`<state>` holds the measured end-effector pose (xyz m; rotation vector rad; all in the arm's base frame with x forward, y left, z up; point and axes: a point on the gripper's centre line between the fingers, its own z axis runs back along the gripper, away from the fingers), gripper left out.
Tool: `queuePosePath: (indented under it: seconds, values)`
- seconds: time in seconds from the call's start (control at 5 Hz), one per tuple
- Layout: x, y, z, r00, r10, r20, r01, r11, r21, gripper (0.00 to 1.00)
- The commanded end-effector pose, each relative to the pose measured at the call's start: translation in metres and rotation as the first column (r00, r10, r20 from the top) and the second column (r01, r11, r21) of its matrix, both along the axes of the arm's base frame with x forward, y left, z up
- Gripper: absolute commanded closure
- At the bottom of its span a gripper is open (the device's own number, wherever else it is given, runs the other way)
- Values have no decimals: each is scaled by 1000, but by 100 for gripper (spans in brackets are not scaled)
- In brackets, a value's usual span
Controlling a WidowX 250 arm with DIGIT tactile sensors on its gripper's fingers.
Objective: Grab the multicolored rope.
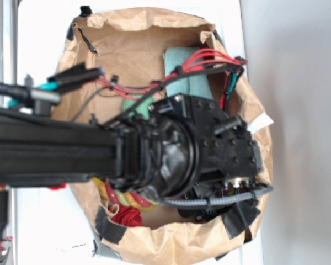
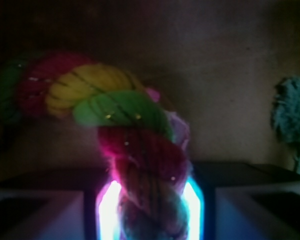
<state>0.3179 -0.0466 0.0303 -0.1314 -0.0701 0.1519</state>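
Note:
The multicolored rope is thick and twisted, with red, yellow, green and pink strands. In the wrist view it curves from the upper left down between my fingers. My gripper is closed around its lower part, with the lit pads against both sides of the rope. In the exterior view a stretch of the rope and a separate crumpled red item show under the arm at the lower left of the bag. The arm's black wrist body hides the fingers there.
The rope lies inside a crumpled brown paper bag with black tape at its lower edge. A teal cloth lies at the back of the bag, and it also shows in the wrist view. Thin red robot wires cross above it.

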Motion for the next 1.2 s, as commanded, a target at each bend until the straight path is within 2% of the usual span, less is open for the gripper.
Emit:
queuePosePath:
  seconds: [0.0, 0.2, 0.4, 0.6, 1.0]
  values:
    - [-21, -14, 69, 982, -109, 157, 113, 993, -16, 100]
    - [-34, -8, 97, 981, -109, 160, 113, 993, -15, 100]
    - [-37, 1, 114, 980, -80, 179, 80, 997, 10, 100]
    - [-25, 23, 124, 979, 22, 202, -33, 998, 53, 100]
    - [-14, 55, 132, 959, 77, 271, -141, 964, 225, 100]
